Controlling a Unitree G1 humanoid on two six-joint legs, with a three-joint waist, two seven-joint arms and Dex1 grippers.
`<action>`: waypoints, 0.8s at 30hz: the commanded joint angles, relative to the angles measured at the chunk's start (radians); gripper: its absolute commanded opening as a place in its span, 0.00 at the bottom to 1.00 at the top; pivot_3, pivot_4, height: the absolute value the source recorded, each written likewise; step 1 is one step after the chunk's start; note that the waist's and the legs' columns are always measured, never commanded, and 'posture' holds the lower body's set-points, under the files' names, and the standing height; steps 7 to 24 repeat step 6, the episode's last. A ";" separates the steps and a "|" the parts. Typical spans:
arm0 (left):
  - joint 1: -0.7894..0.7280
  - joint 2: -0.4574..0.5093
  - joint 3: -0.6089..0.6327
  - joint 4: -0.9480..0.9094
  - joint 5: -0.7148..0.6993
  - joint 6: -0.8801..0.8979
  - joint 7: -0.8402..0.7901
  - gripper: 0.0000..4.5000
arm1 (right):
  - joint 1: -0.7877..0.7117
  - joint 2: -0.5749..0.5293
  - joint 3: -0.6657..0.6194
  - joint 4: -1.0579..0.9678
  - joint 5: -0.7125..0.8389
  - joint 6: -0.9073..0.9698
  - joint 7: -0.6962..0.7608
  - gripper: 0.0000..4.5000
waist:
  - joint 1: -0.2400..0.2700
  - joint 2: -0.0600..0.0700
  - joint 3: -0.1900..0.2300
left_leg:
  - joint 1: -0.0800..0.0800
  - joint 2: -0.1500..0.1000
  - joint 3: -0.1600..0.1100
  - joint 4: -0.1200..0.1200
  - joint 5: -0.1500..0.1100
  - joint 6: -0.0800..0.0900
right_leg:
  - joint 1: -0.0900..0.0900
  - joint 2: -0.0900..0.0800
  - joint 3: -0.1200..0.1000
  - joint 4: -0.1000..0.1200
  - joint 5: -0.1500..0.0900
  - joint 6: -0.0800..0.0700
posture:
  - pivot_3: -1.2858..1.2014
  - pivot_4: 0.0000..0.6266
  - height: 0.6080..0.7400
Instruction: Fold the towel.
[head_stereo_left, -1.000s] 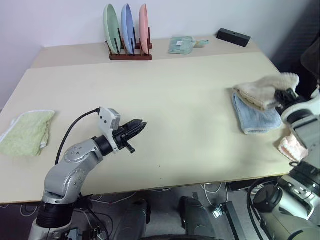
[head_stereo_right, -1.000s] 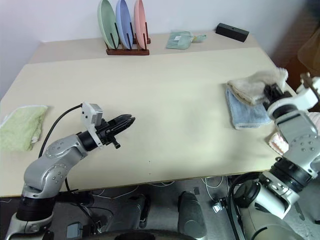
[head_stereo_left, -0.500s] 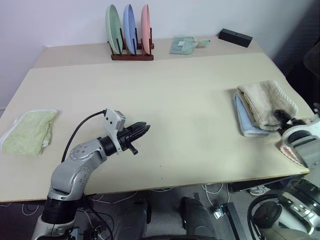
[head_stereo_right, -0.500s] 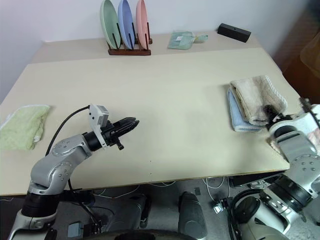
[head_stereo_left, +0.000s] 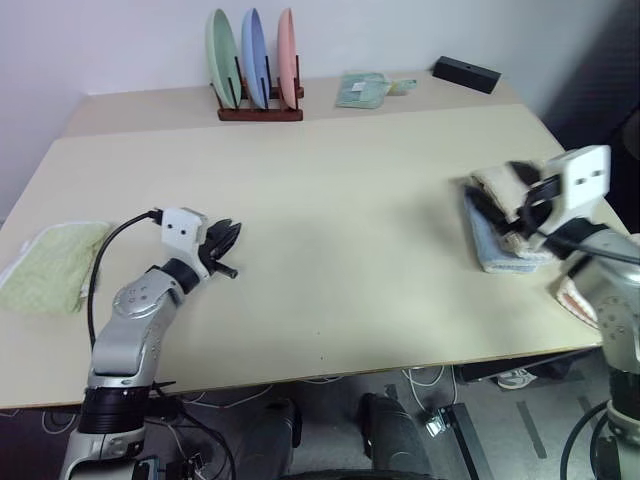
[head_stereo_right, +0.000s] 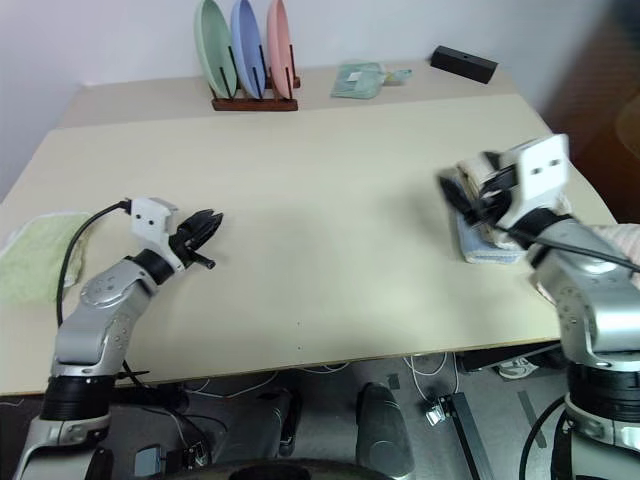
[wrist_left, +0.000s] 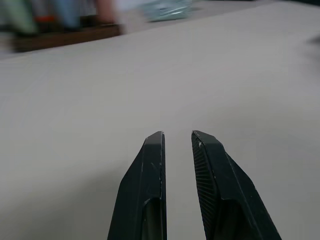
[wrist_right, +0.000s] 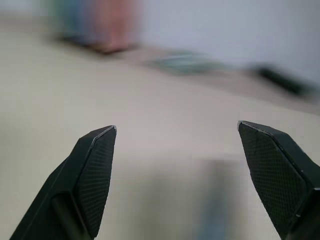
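Left eye view, towel: the beige towel (head_stereo_left: 497, 188) lies bunched in a folded stack directly on the light blue towel (head_stereo_left: 495, 245), near the counter's right edge; the right arm hides much of it.
Progress: judging by the compact stack, the folding looks done or nearly done; whether the edges line up I cannot tell.
Left to do: perhaps a smoothing or squaring of the stack, if anything.
Right pincer (head_stereo_left: 500, 199): fingers spread wide, nothing between them, hovering well above the towel's inner side, pointing toward the counter's middle.
Left pincer (head_stereo_left: 226, 236): fingers narrow with a slim gap, holding nothing, well apart from the towel, across the counter on its left half.
Counter (head_stereo_left: 330, 200): pale beige top, bare between the towel and the left pincer.
Light green towel (head_stereo_left: 52, 265): folded, far from the beige towel, at the counter's left edge.
Plate rack (head_stereo_left: 258, 100): at the back, well behind the towel, holding green, blue and pink plates upright.
Small greenish cloth (head_stereo_left: 365, 90): back edge, between the rack and a black box (head_stereo_left: 467, 73).
Pink item (head_stereo_left: 578, 297): just in front of the towel stack, at the counter's right edge.
Room: plain pale wall behind the counter.
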 joint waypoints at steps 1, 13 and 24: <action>0.091 0.023 0.051 -0.086 0.016 -0.034 -0.001 0.18 | -0.033 0.010 0.103 0.022 -0.039 -0.058 0.114 0.88 | 0.001 -0.001 0.001 | 0.000 0.000 0.000 0.000 0.000 0.000 | 0.000 -0.001 0.000 -0.001 0.000 0.000 | 0.52 0.24 0.98; 0.185 0.019 0.080 -0.164 0.009 -0.027 0.013 0.18 | -0.076 0.055 0.180 0.119 -0.065 -0.094 0.204 0.88 | 0.008 -0.002 0.001 | 0.000 0.000 0.000 0.002 0.000 0.000 | 0.000 0.000 0.000 0.000 0.000 -0.002 | 0.52 0.24 0.98; 0.185 0.019 0.080 -0.164 0.009 -0.027 0.013 0.18 | -0.076 0.055 0.180 0.119 -0.065 -0.094 0.204 0.88 | 0.008 -0.002 0.001 | 0.000 0.000 0.000 0.002 0.000 0.000 | 0.000 0.000 0.000 0.000 0.000 -0.002 | 0.52 0.24 0.98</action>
